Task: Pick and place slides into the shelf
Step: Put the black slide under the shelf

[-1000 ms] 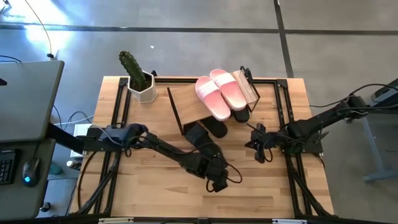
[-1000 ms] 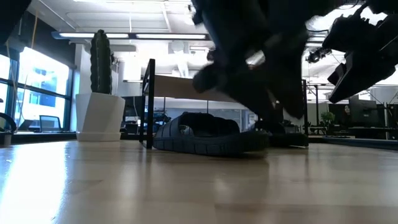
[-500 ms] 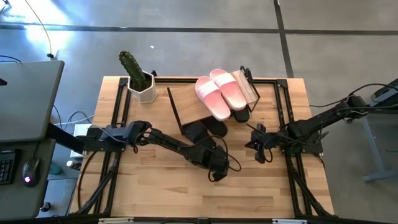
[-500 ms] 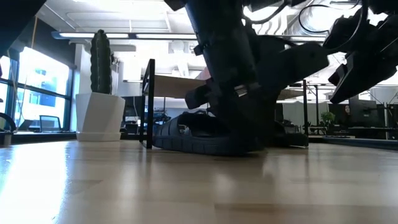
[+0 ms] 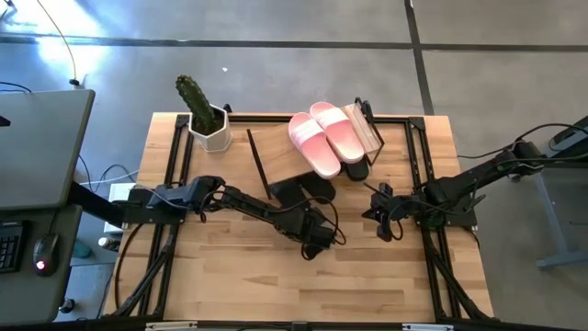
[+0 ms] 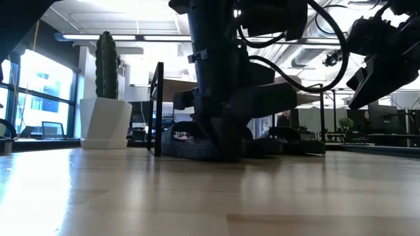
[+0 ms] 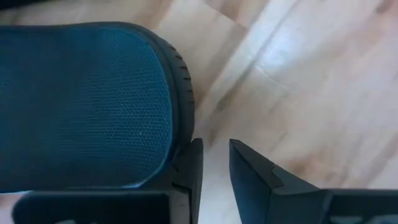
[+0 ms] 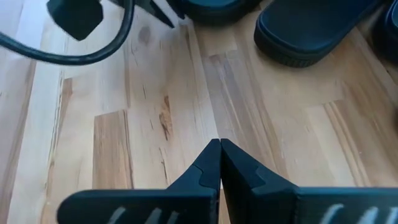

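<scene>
Two pink slides (image 5: 325,138), three black slides (image 5: 303,191)

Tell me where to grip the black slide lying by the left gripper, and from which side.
Probably grip the black slide at its rounded sole edge, coming steeply down from the open table side; the left gripper sits there, fingers slightly apart. The sole lies flat, its edge raised.

Wooden table (image 5: 220,276) with shelf (image 5: 280,152), black slides (image 5: 296,194), cactus pot (image 5: 209,133).
</scene>
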Tool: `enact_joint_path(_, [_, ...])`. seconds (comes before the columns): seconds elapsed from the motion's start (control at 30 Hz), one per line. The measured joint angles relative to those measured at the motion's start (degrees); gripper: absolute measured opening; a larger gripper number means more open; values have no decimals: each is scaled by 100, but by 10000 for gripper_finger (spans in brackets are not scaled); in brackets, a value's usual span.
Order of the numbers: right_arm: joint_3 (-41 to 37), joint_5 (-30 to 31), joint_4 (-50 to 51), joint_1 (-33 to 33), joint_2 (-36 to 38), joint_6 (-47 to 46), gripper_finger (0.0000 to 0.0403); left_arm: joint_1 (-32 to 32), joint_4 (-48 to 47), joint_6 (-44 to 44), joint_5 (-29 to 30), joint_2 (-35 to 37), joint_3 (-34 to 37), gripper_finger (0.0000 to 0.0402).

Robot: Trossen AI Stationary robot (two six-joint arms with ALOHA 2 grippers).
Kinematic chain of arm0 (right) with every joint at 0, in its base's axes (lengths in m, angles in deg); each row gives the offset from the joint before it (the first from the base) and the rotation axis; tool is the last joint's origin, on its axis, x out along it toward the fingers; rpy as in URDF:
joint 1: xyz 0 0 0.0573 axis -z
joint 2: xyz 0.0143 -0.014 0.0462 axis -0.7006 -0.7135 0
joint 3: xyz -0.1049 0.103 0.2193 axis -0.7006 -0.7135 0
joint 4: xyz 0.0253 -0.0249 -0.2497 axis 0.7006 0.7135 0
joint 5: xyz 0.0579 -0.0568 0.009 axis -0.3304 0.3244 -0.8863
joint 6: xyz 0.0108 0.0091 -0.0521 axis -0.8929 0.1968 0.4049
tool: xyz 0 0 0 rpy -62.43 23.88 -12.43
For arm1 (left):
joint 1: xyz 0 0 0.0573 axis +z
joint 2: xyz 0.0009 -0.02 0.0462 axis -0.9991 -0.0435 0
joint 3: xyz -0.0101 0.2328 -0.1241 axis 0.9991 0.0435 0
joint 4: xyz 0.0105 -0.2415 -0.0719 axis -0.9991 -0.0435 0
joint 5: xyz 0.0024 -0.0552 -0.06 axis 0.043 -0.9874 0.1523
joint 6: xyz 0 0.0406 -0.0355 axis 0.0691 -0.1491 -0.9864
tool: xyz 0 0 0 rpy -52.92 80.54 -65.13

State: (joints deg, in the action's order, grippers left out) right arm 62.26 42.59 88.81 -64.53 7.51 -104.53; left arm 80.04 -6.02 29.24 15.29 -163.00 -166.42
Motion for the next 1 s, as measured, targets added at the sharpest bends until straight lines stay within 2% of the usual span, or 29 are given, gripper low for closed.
enact_joint_path(0.17, [0,-2,1,0,0,52,0,0,-83,-4,482,0,0,45])
enact_joint_path(0.5, [0,-7,-1,2,0,50,0,211,-720,-285,823,0,2,2])
enact_joint_path(1.0, [0,-168,-1,2,0,92,0,525,-1257,-237,848,0,2,12])
